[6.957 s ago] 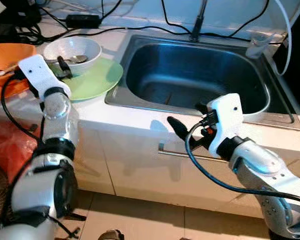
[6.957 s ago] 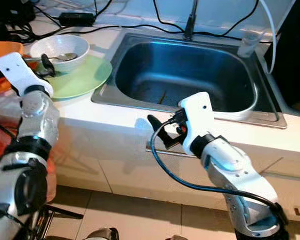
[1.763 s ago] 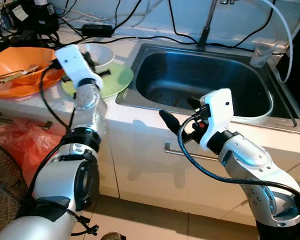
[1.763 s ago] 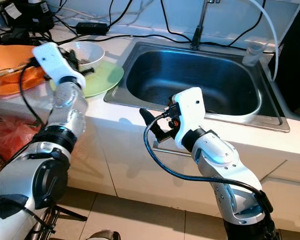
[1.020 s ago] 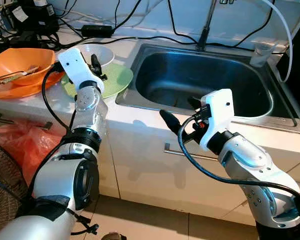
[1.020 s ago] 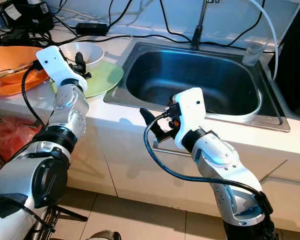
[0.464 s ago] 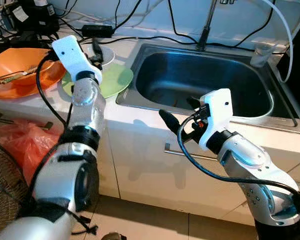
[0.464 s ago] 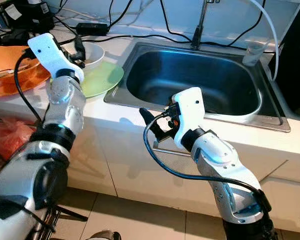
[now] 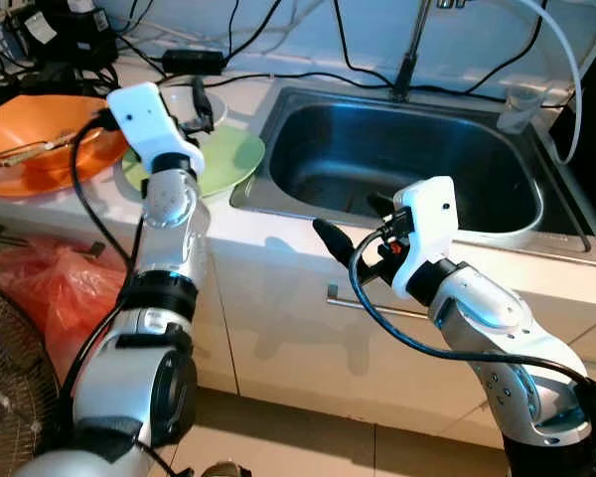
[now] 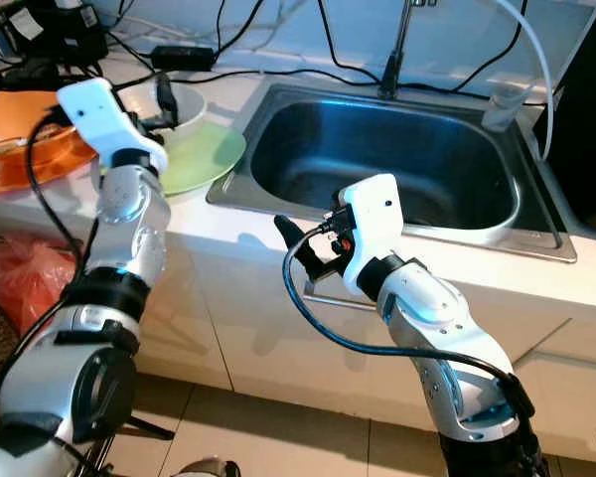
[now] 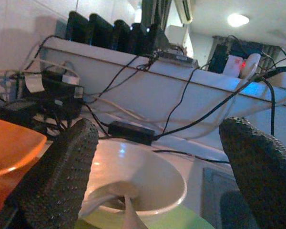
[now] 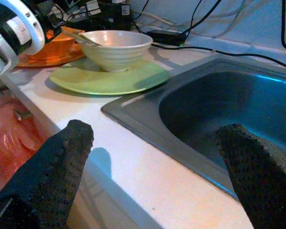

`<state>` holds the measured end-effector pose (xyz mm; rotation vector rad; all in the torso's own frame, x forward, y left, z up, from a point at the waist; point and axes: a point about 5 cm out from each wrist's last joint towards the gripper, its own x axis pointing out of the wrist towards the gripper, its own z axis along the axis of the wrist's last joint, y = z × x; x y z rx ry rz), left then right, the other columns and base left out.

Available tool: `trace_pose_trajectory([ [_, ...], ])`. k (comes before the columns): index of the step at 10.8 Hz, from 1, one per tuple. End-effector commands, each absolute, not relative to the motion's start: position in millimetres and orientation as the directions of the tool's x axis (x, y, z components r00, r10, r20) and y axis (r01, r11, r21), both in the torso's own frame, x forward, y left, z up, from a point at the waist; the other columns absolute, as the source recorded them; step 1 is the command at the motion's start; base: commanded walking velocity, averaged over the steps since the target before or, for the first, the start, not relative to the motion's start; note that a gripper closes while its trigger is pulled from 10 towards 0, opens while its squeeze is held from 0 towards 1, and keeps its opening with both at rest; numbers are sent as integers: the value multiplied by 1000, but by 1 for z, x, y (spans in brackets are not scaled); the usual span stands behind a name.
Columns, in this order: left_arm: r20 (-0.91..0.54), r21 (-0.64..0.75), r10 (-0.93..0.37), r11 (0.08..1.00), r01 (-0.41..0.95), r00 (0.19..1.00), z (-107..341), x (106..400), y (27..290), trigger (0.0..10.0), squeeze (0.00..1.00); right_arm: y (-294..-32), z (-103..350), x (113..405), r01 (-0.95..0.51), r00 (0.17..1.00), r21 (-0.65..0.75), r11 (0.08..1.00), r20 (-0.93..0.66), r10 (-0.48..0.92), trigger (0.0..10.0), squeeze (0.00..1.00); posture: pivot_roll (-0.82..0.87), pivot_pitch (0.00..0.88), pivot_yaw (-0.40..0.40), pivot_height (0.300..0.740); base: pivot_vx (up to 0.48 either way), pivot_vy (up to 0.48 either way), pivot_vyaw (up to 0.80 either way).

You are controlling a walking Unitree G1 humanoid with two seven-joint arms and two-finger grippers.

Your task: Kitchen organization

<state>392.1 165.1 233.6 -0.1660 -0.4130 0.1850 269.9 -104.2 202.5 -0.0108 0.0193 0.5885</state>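
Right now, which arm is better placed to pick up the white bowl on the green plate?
Left, most likely. The left gripper hangs open right at the white bowl on the green plate, while the right gripper sits open by the sink front.

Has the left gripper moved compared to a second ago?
Yes. The left gripper has lifted and now sits with open jaws in front of the white bowl on the green plate; a second ago it was lower, in front of the bowl.

orange bowl (image 9: 20, 149) cut by edge
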Motion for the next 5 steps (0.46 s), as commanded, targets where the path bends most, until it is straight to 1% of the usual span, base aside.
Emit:
trace_pose_trajectory([
  [1,383,-167,204,975,-149,901,232,390,163,10000,1000,-104,206,272,-554,832,-16,832,-3,554,10000,0,-94,9,-12,740,0,0,0],
  [3,391,-122,198,979,-162,899,223,380,161,10000,1000,-100,202,268,-590,807,17,808,-22,590,10000,0,-85,12,-18,740,0,0,0],
  [5,384,-109,211,977,-183,899,221,376,163,10000,1000,-101,203,270,-586,810,13,810,-15,586,10000,0,-83,10,-21,740,0,0,0],
])
